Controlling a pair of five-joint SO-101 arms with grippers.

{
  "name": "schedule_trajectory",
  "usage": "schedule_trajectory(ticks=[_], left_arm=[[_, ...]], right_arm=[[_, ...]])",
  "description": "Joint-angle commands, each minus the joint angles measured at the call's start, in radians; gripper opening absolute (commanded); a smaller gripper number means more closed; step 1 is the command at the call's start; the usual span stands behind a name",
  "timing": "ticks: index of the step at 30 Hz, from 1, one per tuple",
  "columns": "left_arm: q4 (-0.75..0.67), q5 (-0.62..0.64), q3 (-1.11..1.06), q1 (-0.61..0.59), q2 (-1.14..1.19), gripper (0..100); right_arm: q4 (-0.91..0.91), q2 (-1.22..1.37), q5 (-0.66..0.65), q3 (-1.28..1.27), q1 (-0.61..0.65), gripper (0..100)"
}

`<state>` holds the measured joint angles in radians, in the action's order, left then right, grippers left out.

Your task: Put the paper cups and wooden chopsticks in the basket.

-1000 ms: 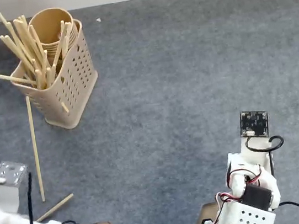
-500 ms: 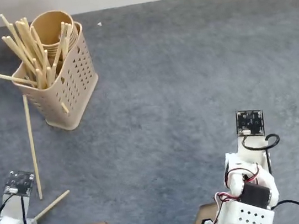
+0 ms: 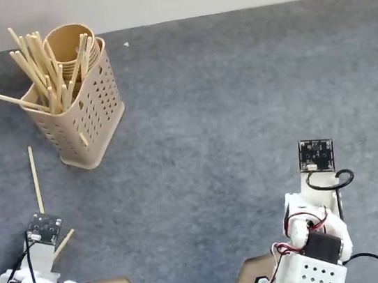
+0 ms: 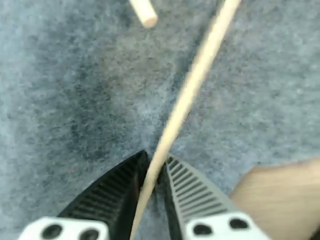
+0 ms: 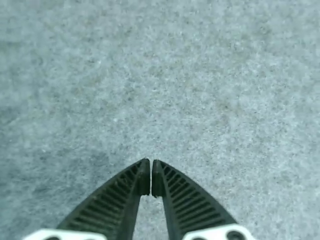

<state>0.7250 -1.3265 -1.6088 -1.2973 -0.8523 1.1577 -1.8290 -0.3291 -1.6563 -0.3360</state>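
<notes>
left gripper point(image 4: 153, 167): clamped on a wooden chopstick point(image 4: 192, 85), low over the tabletop point(image 3: 238, 92)
chopstick axis: runs from the jaws away from the arm, roughly toward the basket point(image 3: 93, 109), with the far end stopping short of it
second chopstick point(image 3: 63, 244): lies loose, just beside the left arm
right gripper point(image 5: 151, 175): pinched shut on nothing, well apart from both chopsticks
nearer arm: the left

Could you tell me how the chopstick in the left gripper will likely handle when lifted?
The chopstick looks thin and straight, so probably stiff and light. The left gripper pinches it with much of its length sticking out, so it may pivot. It looks round, so likely rolls if dropped.
</notes>
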Motion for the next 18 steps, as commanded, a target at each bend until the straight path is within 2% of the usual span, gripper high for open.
schedule_trajectory(ticks=[1, 7, 10, 11, 18], left_arm=[[0.146, -0.557, 0.085, 0.005, 0.007, 1], [0.723, -0.559, 0.489, 0.018, 0.005, 0], [1.017, -0.557, 0.716, 0.065, 0.005, 0], [1.077, -0.537, 0.774, 0.088, 0.004, 0], [0.982, -0.006, 1.035, 0.417, -0.090, 0]], right_arm=[[-0.015, -0.005, -0.009, -0.036, 0.012, 2.7], [-0.015, -0.005, -0.009, -0.036, 0.012, 2.7], [-0.015, -0.005, -0.009, -0.036, 0.012, 2.7], [-0.015, -0.005, -0.009, -0.036, 0.012, 2.7], [-0.015, -0.005, -0.009, -0.036, 0.013, 2.7]])
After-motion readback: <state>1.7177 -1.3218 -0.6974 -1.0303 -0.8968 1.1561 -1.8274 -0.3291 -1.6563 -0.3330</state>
